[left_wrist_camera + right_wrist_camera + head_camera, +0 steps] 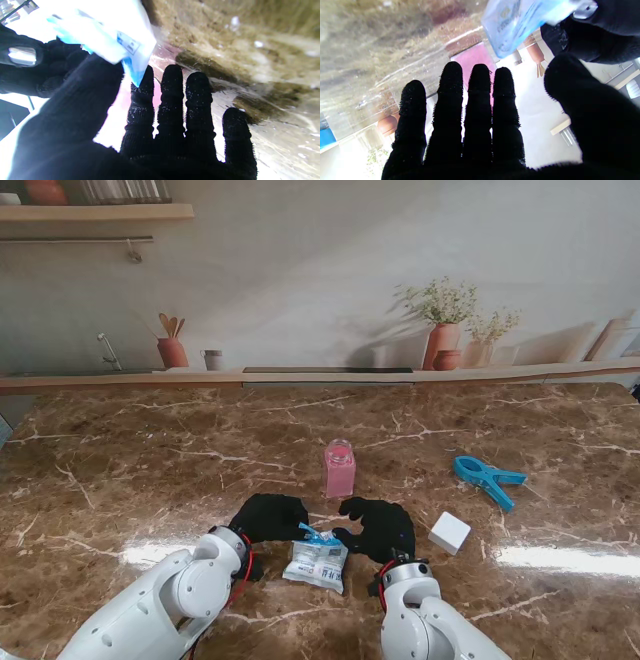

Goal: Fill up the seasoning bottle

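Note:
The pink seasoning bottle (339,468) stands upright on the marble table, just beyond both hands; it shows as a pink blur past the fingers (475,56). A white seasoning packet (316,560) with a blue top edge sits between the hands, nearer to me than the bottle. My left hand (268,517) pinches the packet's blue top (130,67) between thumb and index finger, with the other fingers straight. My right hand (378,527) is beside the packet (515,22) with its fingers spread and its thumb close to the packet but not gripping.
A blue clip (487,478) lies to the right of the bottle. A white cube (449,532) sits close to the right hand's outer side. A ledge with vases (445,340) runs along the table's far edge.

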You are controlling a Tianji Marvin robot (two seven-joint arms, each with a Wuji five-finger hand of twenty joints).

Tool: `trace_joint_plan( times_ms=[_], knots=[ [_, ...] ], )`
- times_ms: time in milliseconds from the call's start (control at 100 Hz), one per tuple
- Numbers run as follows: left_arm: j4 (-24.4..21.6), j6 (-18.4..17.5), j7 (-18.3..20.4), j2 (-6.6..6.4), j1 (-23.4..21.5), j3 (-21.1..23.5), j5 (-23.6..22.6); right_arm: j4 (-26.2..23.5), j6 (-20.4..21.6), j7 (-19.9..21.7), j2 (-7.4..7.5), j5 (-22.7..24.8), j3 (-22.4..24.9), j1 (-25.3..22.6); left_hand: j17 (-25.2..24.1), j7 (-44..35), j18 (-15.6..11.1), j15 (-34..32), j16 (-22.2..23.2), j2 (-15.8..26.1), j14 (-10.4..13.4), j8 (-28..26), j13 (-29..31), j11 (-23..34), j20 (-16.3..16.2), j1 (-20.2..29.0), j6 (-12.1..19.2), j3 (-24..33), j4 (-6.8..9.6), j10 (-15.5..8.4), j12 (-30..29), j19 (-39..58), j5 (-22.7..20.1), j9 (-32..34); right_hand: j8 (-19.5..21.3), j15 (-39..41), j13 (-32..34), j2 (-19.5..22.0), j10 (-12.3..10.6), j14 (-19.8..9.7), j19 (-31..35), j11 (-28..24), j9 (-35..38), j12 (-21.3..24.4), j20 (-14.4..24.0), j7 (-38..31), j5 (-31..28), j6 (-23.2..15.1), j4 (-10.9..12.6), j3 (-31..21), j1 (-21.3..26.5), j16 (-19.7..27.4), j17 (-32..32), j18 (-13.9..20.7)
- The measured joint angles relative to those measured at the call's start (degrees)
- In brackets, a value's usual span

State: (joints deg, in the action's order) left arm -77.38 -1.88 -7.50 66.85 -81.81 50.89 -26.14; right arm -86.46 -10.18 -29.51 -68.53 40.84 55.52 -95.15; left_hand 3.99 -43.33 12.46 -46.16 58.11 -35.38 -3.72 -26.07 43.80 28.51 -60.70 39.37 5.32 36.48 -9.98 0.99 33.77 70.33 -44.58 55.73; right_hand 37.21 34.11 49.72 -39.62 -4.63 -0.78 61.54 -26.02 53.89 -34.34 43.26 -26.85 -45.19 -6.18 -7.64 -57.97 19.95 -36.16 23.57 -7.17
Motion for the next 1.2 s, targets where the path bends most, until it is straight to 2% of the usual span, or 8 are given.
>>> trace_joint_plan(
  times_ms=[60,100,230,410,620,740,870,1200],
  knots=[
    [-0.22,-0.42,0.38,-0.02,-0.36,0.5,1.25,-0.85,0.0,-0.21,0.03,0.2,0.56,-0.51,-1.02,2.85,0.0,0.81,-0.1,1.18,-0.57,0.85,-1.32,-2.15,0.0,-1.03,-0.79,0.2,0.31,0.82,-2.15,-0.63,0.2,-1.64,0.0,-0.51,0.0,0.21,0.01,0.04,-0.13,0.01,0.0,0.39,-0.39,0.0,0.0,0.0,0.0,0.01,-0.01,0.02,0.0,-0.01],
    [-0.38,-0.69,0.63,-0.04,-0.61,0.84,1.76,-1.36,-0.02,-0.33,0.06,0.42,0.89,-0.82,-1.57,4.17,-0.02,1.75,-0.2,1.71,-0.61,1.11,-2.65,-2.16,0.0,-2.47,-1.31,0.28,2.12,0.87,-2.95,-1.3,0.37,-1.7,0.0,-0.55,0.0,0.21,0.01,0.04,-0.16,0.02,0.0,0.6,-0.42,0.0,0.0,0.01,0.0,0.02,-0.01,0.04,-0.01,-0.01],
    [-1.1,-1.47,1.61,-0.21,-1.34,1.78,2.24,-2.88,-0.17,-0.41,0.16,1.14,2.11,-1.77,-2.16,6.64,-0.02,4.84,-1.51,4.09,-1.1,1.14,-4.02,-3.58,0.0,-4.8,-1.94,-0.17,3.31,0.96,-4.41,-4.75,0.51,-3.66,-0.01,-1.04,0.0,0.28,0.04,0.13,-0.79,0.63,-0.02,0.67,-0.42,0.0,0.0,0.01,0.0,0.04,-0.01,0.11,-0.01,-0.01],
    [-1.5,-2.84,1.44,-0.06,-2.57,3.2,5.78,-4.71,-0.76,-1.36,0.13,2.48,5.12,-3.22,-3.08,9.22,-0.02,9.68,-5.09,8.76,-2.7,1.15,-5.44,-5.62,0.16,-4.78,-2.51,-5.93,3.96,1.61,-6.52,-8.19,0.55,-4.4,-0.32,-1.28,0.0,1.31,0.09,0.29,-0.8,0.65,-0.02,0.88,-0.42,0.0,0.0,0.02,0.0,0.72,-0.01,0.66,-0.01,-0.01],
    [-2.31,-3.69,0.79,0.21,-4.28,4.89,6.3,-5.96,-3.24,-1.12,0.32,5.24,9.69,-3.83,-3.29,11.69,0.45,14.84,-8.89,9.85,-3.78,1.44,-6.38,-6.47,2.58,-4.72,-2.66,-8.67,4.15,1.79,-7.46,-12.14,0.56,-5.05,-0.68,-1.85,0.0,1.42,0.11,0.38,-0.84,0.68,-0.02,1.27,-0.94,0.0,0.0,0.02,1.18,0.79,-0.01,0.67,-0.01,-0.01],
    [-3.05,-3.99,0.22,0.22,-5.35,5.87,6.3,-6.01,-4.61,-0.6,0.68,6.71,11.95,-3.72,-3.36,11.71,0.9,17.64,-11.25,10.65,-5.66,1.44,-6.51,-7.04,6.01,-4.71,-2.72,-10.91,5.15,2.26,-8.02,-16.86,0.56,-5.05,-0.74,-1.96,0.0,1.42,0.11,0.38,-1.11,0.7,-0.02,1.28,-0.96,0.0,0.0,0.02,1.18,0.8,-0.01,0.67,-0.01,-0.02],
    [-3.71,-4.45,-0.57,0.24,-6.39,7.03,6.29,-5.63,-6.11,1.92,1.4,9.63,13.8,-3.1,-3.23,13.05,0.03,20.7,-15.31,11.43,-7.88,1.48,-7.12,-7.84,13.87,-4.69,-3.46,-13.77,5.69,2.8,-8.95,-20.67,0.56,-6.14,-0.76,-3.03,-0.59,1.42,0.12,0.47,-1.5,0.81,-0.36,1.3,-0.97,0.0,0.0,0.02,1.17,0.81,-0.01,0.71,-0.05,-0.03],
    [-6.77,-5.02,-2.29,0.24,-8.52,9.83,5.11,-2.14,-10.22,4.32,2.45,13.25,16.74,-0.27,-3.04,18.83,-4.06,27.17,-22.78,13.43,-7.89,5.27,-8.98,-11.11,24.09,-4.58,-4.33,-19.95,5.75,3.03,-12.39,-22.83,0.29,-9.34,-1.33,-5.32,-3.45,1.42,0.12,0.45,-3.53,2.64,-3.71,2.0,-1.68,2.01,2.92,0.45,1.18,0.93,-0.02,2.08,-1.84,-0.02]
  ],
)
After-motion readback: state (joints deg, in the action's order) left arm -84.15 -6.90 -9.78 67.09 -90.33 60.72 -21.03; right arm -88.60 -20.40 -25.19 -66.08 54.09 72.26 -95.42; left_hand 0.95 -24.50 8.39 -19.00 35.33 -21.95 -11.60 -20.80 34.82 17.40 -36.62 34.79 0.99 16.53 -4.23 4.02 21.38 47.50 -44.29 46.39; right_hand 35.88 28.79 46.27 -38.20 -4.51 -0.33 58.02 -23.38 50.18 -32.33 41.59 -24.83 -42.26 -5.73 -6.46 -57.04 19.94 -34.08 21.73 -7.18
